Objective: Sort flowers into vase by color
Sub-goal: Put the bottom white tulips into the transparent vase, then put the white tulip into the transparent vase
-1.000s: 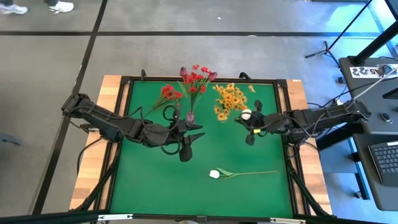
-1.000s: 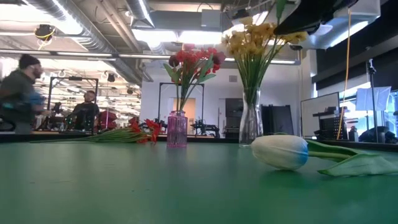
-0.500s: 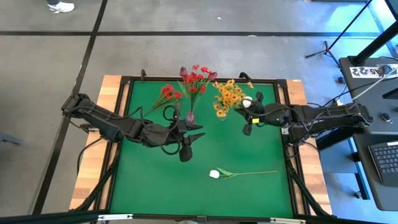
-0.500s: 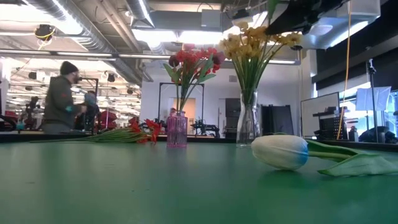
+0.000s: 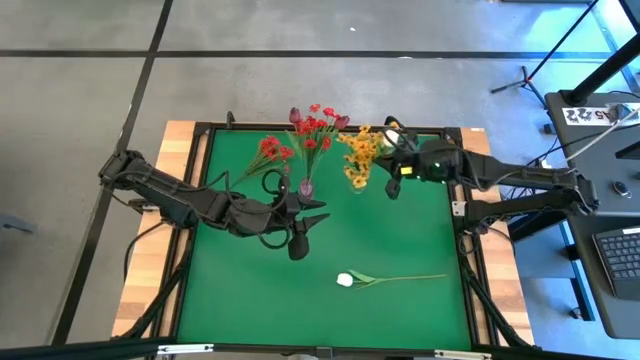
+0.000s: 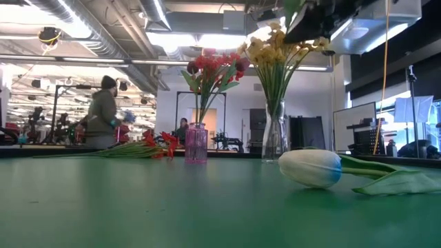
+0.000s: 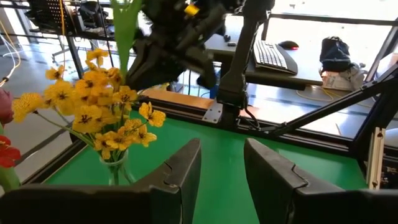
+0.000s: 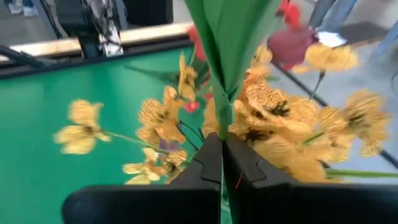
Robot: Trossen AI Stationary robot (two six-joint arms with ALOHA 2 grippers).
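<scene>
Over on the left, the left gripper (image 5: 297,222) hangs high over the green bench (image 5: 250,290), just on the near side of the pink vase (image 5: 305,187). Its jaws are partly spread with nothing between them; from its wrist view only bare green shows in the gap. A loose red spray (image 5: 268,152) lies flat on the bench to the left of that vase, its stem running toward the left arm. The pink vase itself stands upright and holds red flowers (image 5: 315,125) along with a dark maroon bud.

Just to the right of it stands the clear glass vase (image 6: 276,132), upright, filled with yellow flowers (image 5: 360,155). The right gripper (image 5: 393,172) is up above and just to the right of this bunch, near the far edge of the bench. Its jaws are pressed together on the green stem (image 8: 225,37) of a flower, which rises straight out from between the fingertips, with the yellow blooms crowded close behind it. A white bud (image 5: 393,131) shows by the gripper at the top of the yellow bunch.

Nearer the front, well apart from both grippers, a second white flower (image 5: 345,280) lies on its side, its long stem pointing to the right. Beyond the bench, a person (image 6: 103,114) stands in the room.
</scene>
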